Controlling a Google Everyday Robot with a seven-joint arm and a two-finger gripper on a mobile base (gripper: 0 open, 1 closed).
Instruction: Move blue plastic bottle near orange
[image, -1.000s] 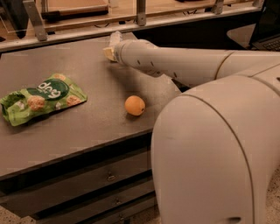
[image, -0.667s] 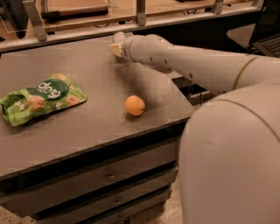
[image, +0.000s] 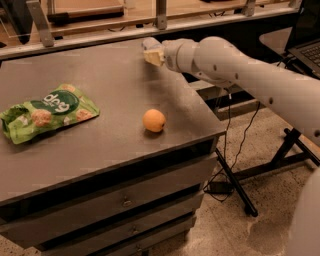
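My gripper (image: 151, 51) is hovering at the far edge of the table (image: 115, 85), over its back right part. It is shut, but I cannot tell whether it is gripping anything. A pale cream shape is showing at its tip, and I cannot say whether that is the blue plastic bottle; I am making out no bottle elsewhere on the tabletop.

Counting from the largest: one white arm (image: 240, 70) of mine is extending in from the right, above the table's right side. One dark table is standing with drawers (image: 125, 202) in its front. One green snack bag (image: 47, 111) is lying flat at the left. One orange (image: 154, 120) is sitting near the front right, well apart from my gripper and nearer the camera.
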